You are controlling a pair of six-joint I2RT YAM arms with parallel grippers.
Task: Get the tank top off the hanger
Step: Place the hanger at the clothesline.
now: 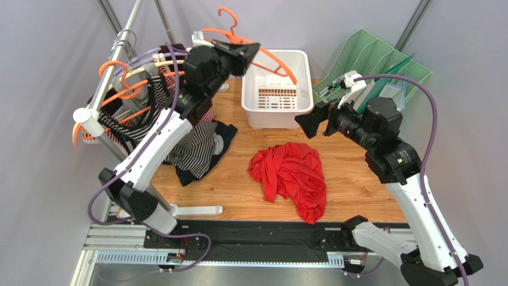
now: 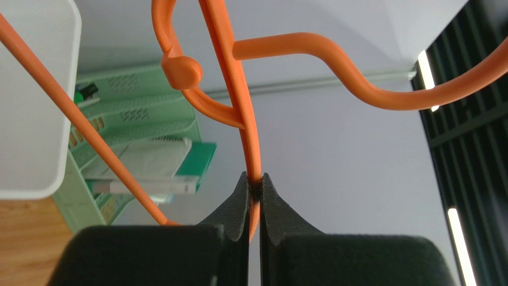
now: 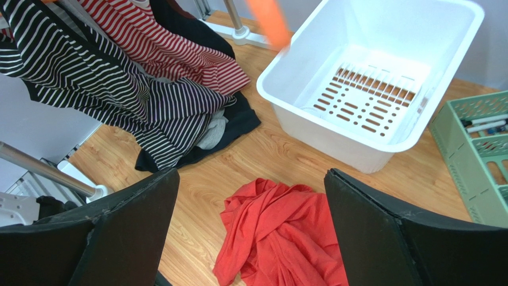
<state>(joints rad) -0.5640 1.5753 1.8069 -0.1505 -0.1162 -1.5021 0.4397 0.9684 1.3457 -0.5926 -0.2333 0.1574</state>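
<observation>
Tank top (image 1: pixel 290 179), red, off the hanger and crumpled in a heap on the wooden table (image 1: pixel 238 190). Seen from overhead, at 6 o'clock from the white basket (image 1: pixel 305 89), near it but apart. Visible again from the right wrist (image 3: pixel 280 238), low between the two black fingers (image 3: pixel 119 232).

Orange hanger (image 1: pixel 271 56) bare and tilted, raised in the air over the basket's 10 o'clock corner. Left gripper (image 1: pixel 250 53) clenched on it. From the left wrist, jaws squeezed tight on a thin orange bar (image 2: pixel 250 119) just below the hook's neck.

Right gripper (image 1: pixel 305 124) released, jaws spread wide with nothing between them. Hovering at 1 o'clock from the tank top, beside the basket's near right corner, fingers pointing toward 9 o'clock.

Striped shirts (image 1: pixel 197 146) hanging from a metal rail (image 1: pixel 122 44) at 9 o'clock of the table, their hems bunched on the wood with a dark garment (image 1: pixel 223 134). More orange hangers on that rail. Green file trays (image 1: pixel 381 59) at 3 o'clock from the basket.
</observation>
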